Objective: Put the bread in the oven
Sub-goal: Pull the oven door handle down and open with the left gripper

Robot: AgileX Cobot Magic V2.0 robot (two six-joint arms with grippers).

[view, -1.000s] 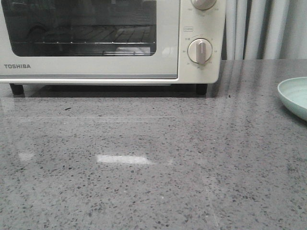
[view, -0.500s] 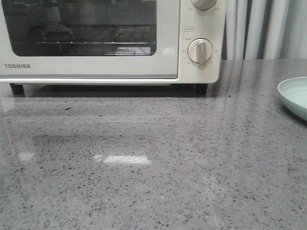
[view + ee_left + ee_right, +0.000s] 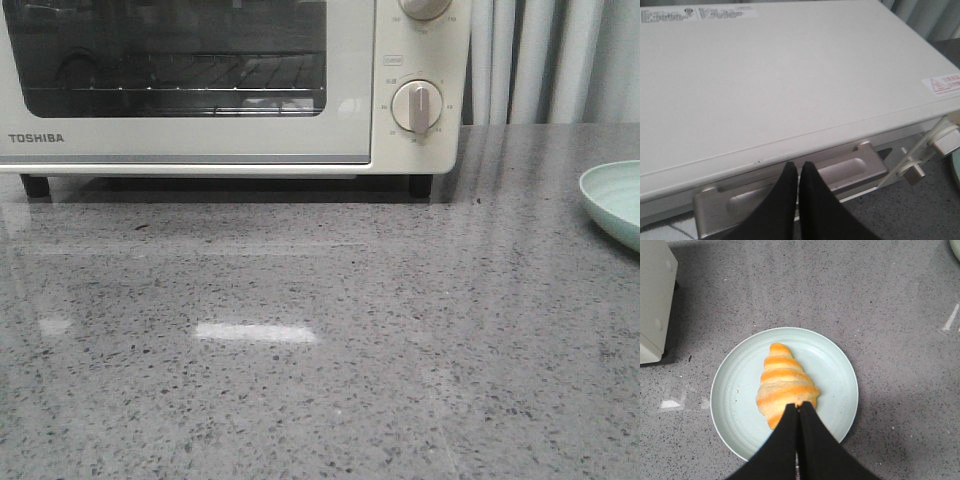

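The bread [image 3: 782, 382], a golden-orange roll with pale stripes, lies on a pale green plate [image 3: 730, 390]. My right gripper [image 3: 799, 405] hovers over the bread's wide end, fingers shut with nothing between them. The cream-white oven [image 3: 230, 140] stands at the back left of the table with its glass door closed. My left gripper [image 3: 798, 165] is above the oven's top front edge [image 3: 790, 90], shut and empty, its tips over the metal door handle [image 3: 845, 167]. Neither gripper shows in the front view.
The plate's rim [image 3: 612, 200] shows at the right edge of the front view. Two dials [image 3: 417, 106] sit on the oven's right panel, also seen from above [image 3: 945, 142]. An oven corner [image 3: 655, 300] stands beside the plate. A curtain [image 3: 540, 60] hangs behind.
A dark reflection in the oven's glass door appeared at the left and is gone again. Nothing on the table has moved.
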